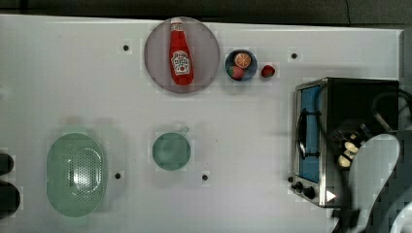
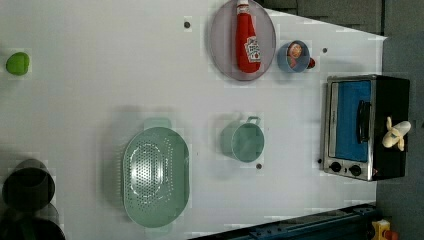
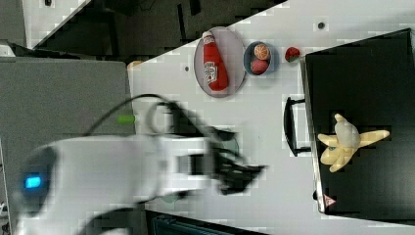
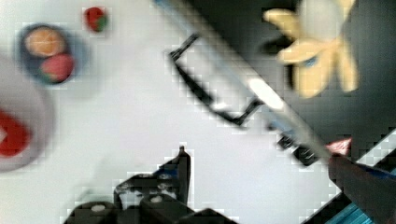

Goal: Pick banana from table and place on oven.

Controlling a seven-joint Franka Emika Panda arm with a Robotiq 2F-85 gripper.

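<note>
The pale yellow banana (image 3: 348,141) lies with its peel flaps splayed on the black top of the oven (image 3: 362,78), free of any grip. In the left view the banana (image 2: 396,134) rests near the oven's (image 2: 350,125) back edge. In the top view the banana (image 1: 349,150) is partly covered by my arm. My gripper (image 3: 252,171) is open and empty, off the oven's front over the white table (image 3: 274,122), apart from the banana. The wrist view has the banana (image 4: 315,46) far beyond my open gripper (image 4: 271,172).
A red ketchup bottle (image 1: 180,52) lies on a grey plate (image 1: 204,53). Beside it stands a blue bowl (image 1: 241,65) of toy fruit, with a loose strawberry (image 1: 267,71). A green colander (image 1: 76,174) and a green cup (image 1: 171,151) sit on the table's near half.
</note>
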